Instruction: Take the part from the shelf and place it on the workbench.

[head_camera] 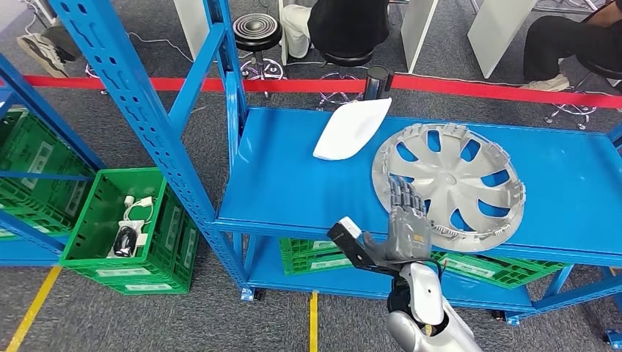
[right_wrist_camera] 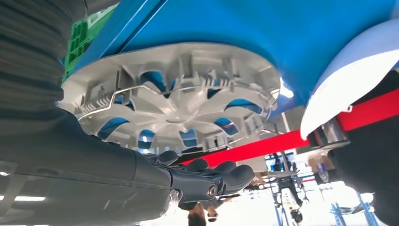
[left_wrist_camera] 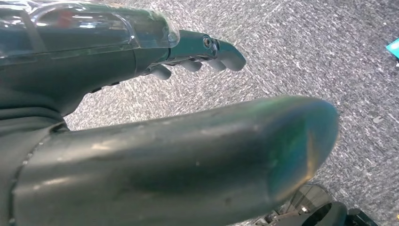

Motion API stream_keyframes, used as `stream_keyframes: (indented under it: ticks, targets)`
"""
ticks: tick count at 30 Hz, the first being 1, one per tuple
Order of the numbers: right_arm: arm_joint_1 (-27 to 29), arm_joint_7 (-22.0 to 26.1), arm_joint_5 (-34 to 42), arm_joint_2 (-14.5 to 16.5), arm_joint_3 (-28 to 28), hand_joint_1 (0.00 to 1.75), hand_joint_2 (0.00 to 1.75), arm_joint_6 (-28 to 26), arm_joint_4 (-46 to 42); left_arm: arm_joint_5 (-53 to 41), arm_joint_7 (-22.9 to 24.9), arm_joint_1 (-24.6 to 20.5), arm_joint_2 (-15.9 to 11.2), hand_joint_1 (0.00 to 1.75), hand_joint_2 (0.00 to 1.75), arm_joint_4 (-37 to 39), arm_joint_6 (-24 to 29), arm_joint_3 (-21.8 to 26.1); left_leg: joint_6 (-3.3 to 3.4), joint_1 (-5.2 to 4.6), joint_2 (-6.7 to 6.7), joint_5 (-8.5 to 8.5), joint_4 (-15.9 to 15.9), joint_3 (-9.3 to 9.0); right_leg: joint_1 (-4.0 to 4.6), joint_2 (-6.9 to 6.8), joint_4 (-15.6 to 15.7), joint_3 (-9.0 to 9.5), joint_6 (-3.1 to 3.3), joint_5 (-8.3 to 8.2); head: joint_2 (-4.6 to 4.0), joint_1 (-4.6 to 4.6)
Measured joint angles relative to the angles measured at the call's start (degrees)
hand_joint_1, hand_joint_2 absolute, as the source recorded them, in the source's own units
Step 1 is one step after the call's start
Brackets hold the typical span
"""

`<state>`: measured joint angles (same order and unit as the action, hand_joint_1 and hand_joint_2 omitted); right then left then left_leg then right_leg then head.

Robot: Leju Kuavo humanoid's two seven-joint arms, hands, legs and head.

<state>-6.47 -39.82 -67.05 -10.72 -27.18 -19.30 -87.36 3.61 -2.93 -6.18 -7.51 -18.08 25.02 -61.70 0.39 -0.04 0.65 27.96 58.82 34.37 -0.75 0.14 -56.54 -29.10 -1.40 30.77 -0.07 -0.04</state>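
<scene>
Hubcap [head_camera: 449, 187] lies flat on the blue shelf [head_camera: 293, 176] beside a white panel [head_camera: 352, 128], the right hand [head_camera: 405, 224] open-fingered over its near rim, gripping nothing.

— How's the light from the head camera?
— Bright and even, soft shadows, straight shelf posts [head_camera: 132, 95] leaning in the view.
— And the wrists?
— The left hand [left_wrist_camera: 197, 54] is close and blurred, with a sheen on its thumb. By the right hand [right_wrist_camera: 207, 181], the background is blown out white.
</scene>
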Motion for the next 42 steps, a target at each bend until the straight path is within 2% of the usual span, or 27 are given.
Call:
stream_keyframes:
  ticks: [11,20,27,33,42]
  targets:
    - [0.8,0.0,-0.2,-0.3,1.4,0.0,1.75,0.1,-0.7,0.0,0.0,0.0,0.2,0.0,0.0,0.4,0.0,0.0,0.0,0.0,-0.06,0.0,0.0,-0.01,0.0,0.0,0.0,0.0,0.01,0.0,0.0,-0.01]
    - [4.8,0.0,-1.3,-0.8,5.2,0.0,1.75,0.7,-2.5,0.6,-0.1,0.0,0.3,0.0,0.0,0.7,0.0,0.0,0.01,-0.01,0.05,0.02,0.0,-0.02,-0.01,-0.03,0.0,-0.01,-0.02,0.04,0.0,0.0]
    - [10.4,0.0,-0.6,-1.8,10.6,0.0,1.75,1.0,-5.8,1.2,-0.3,0.0,0.3,0.0,0.0,0.9,0.0,0.0,0.0,-0.01,0.4,0.05,0.0,-0.05,-0.02,-0.18,0.0,0.01,-0.07,0.09,0.0,-0.01]
    - [15.6,-0.1,0.8,-3.1,17.5,0.0,1.75,-1.1,-7.1,1.6,0.0,0.1,0.3,0.0,0.0,1.2,0.0,0.0,0.0,-0.02,0.54,0.09,0.0,-0.06,-0.03,-0.29,0.1,0.08,-0.08,0.13,0.0,0.03]
    - [19.3,-0.1,1.4,-4.2,24.4,0.0,1.75,-1.7,-7.8,1.9,-0.2,0.1,0.7,0.0,0.0,1.2,0.0,0.0,0.0,-0.02,0.37,0.09,0.0,-0.08,-0.02,-0.26,0.1,0.1,-0.08,0.14,0.0,0.03]
